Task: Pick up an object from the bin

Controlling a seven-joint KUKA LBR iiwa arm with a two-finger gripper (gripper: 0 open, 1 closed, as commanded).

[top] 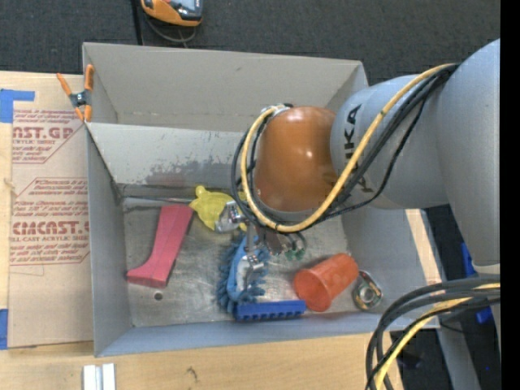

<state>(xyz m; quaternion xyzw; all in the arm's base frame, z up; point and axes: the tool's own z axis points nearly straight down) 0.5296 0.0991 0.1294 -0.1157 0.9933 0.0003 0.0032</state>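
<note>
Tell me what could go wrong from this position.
1. The gripper is over the blue brush-like thing in the middle of the bin, with a yellow piece and a small green thing close by. It may catch a neighbour as well or instead.
2. The orange cup lies on its side just beside the blue thing, so a nudge could roll it.

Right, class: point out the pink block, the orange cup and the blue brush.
pink block (165, 242), camera view, its long face.
orange cup (325, 281), camera view, its side wall.
blue brush (268, 309), camera view, its toothed bar.
</note>
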